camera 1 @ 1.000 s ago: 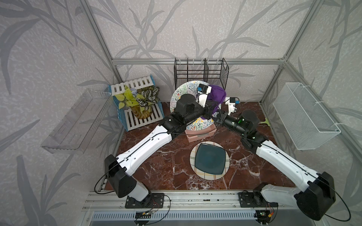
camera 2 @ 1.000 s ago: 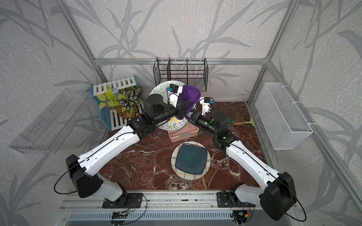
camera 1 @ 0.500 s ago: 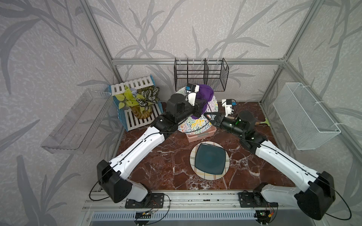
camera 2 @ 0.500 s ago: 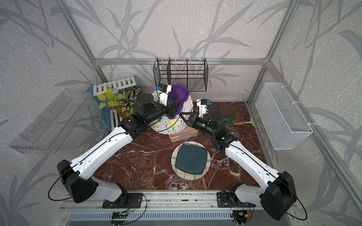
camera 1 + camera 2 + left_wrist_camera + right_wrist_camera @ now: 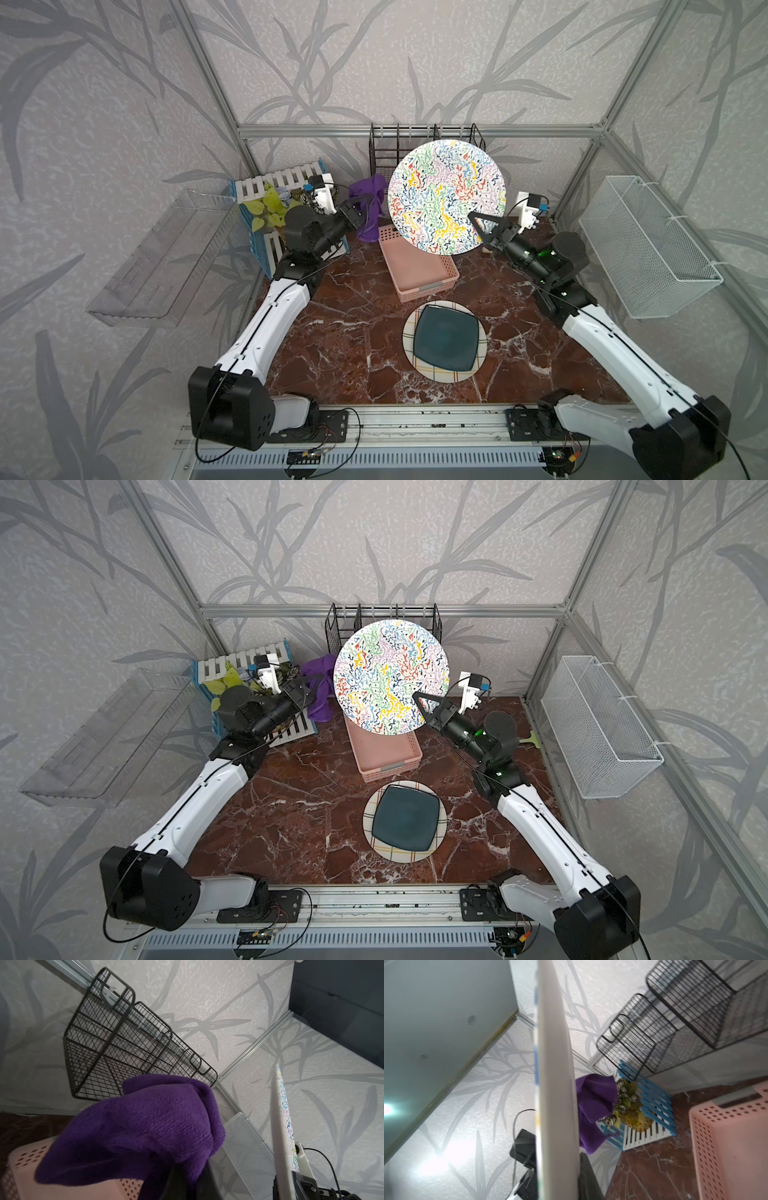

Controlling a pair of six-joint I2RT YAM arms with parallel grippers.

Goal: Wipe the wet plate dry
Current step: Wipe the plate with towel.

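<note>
Marble surface (image 5: 332, 332) below, the plate (image 5: 444, 195) hangs on edge mid-frame, lower-right rim pinched by the right gripper (image 5: 473, 217), stiff, probably slick and breakable, while just left the left gripper (image 5: 360, 208) pinches the limp purple cloth (image 5: 369, 190).

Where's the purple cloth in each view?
Top view: purple cloth, just left of the patterned plate.
Top view: same spot, left of the plate.
Left wrist: fills the foreground, before the black wire rack.
Right wrist: beyond the plate's edge.
Shared landmark: black wire rack.
</note>
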